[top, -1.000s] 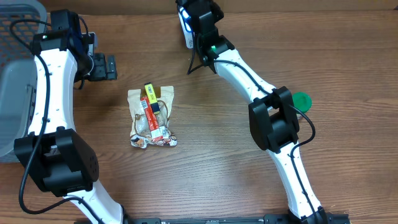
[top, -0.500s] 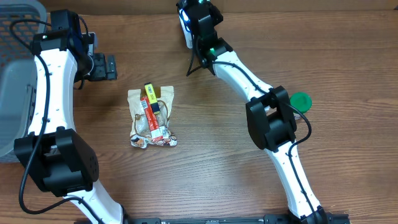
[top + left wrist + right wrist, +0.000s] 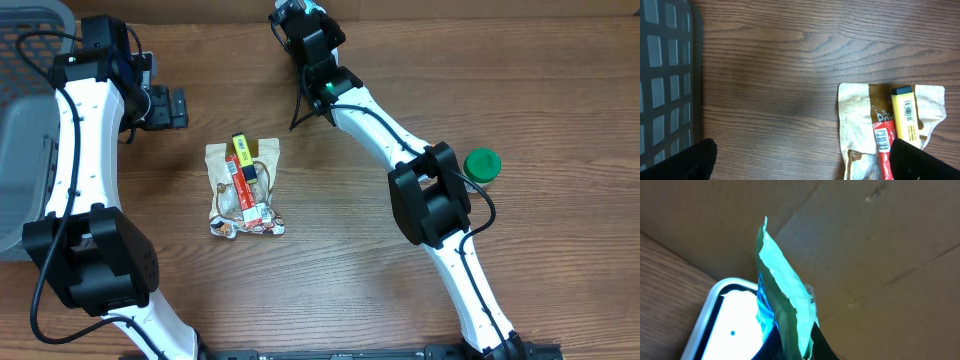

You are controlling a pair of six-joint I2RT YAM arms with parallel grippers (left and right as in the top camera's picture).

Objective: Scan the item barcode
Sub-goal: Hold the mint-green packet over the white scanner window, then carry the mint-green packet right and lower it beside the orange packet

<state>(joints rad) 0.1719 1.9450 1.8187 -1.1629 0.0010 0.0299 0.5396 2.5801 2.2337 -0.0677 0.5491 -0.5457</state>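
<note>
Two arms, one busy: the right jaws pinch a teal packet point(image 3: 782, 305) at 12 o'clock over the lit scanner point(image 3: 725, 315), mid-scan by the look, and next must turn its barcode to the glass; left jaws gape idle at 10 o'clock.

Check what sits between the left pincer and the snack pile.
Nothing. In the overhead view, only bare table separates the open left pincer from the snack pile. The left wrist view shows bare wood there too.
</note>
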